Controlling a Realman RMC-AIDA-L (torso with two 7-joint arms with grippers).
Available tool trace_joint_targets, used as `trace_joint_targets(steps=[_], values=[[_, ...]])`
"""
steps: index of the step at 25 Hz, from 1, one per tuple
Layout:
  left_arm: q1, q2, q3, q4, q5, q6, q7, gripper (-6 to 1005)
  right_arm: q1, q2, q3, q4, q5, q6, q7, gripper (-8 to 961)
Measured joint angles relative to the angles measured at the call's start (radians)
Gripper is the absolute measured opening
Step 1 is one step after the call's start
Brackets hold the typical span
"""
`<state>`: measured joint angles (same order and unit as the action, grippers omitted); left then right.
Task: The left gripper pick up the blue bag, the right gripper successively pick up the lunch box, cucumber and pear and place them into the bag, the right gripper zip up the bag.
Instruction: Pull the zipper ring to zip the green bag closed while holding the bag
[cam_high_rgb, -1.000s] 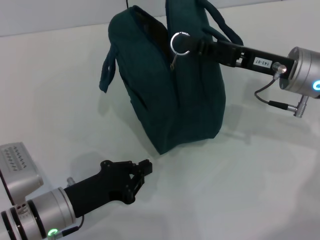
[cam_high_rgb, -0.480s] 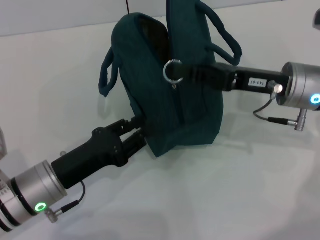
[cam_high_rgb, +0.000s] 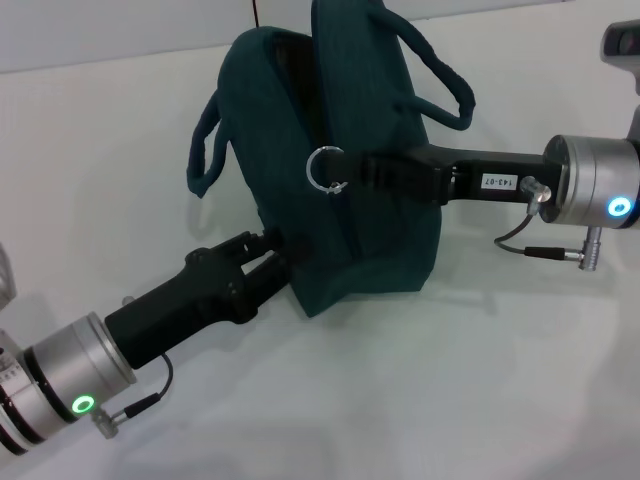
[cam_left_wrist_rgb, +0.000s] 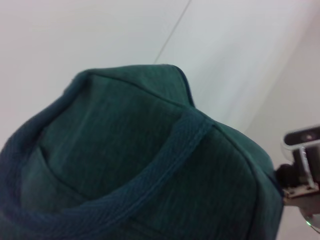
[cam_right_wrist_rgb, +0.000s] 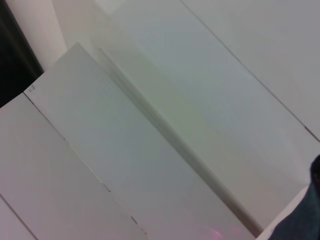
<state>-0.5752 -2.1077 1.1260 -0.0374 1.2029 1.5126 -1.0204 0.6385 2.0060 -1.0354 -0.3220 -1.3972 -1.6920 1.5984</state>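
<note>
The right gripper (cam_high_rgb: 352, 180) reaches across the blue bag (cam_high_rgb: 375, 235), its fingers pinched together on the metal ring pull (cam_high_rgb: 326, 168) of the zipper, partway down the bag's upper side. The left gripper (cam_high_rgb: 281, 250) presses against the bag's lower near end; its fingers sit tight against the fabric, and they are part open, though I cannot tell whether the tips are clamped on it. The bag stands upright toward the far edge of the white table (cam_high_rgb: 480, 380), loop handles (cam_high_rgb: 205, 140) hanging loose. A pale wall (cam_right_wrist_rgb: 150, 125) lies beyond.
</note>
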Motion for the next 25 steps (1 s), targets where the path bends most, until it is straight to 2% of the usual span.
trace_joint_targets(steps=[7, 13, 25], values=[[0.0, 0.0, 0.0, -0.007, -0.037, -0.025, 0.006, 375, 0.001, 0.002, 0.0, 0.0, 0.004, -0.003, 0.009, 7], [-0.012, 0.0, 0.009, -0.008, -0.015, -0.048, 0.023, 260, 0.001, 0.003, 0.011, -0.001, 0.023, 0.004, 0.008, 7], [-0.015, 0.0, 0.011, -0.02, 0.049, -0.052, 0.085, 132, 0.003, 0.007, 0.023, -0.014, 0.057, 0.054, 0.001, 6]])
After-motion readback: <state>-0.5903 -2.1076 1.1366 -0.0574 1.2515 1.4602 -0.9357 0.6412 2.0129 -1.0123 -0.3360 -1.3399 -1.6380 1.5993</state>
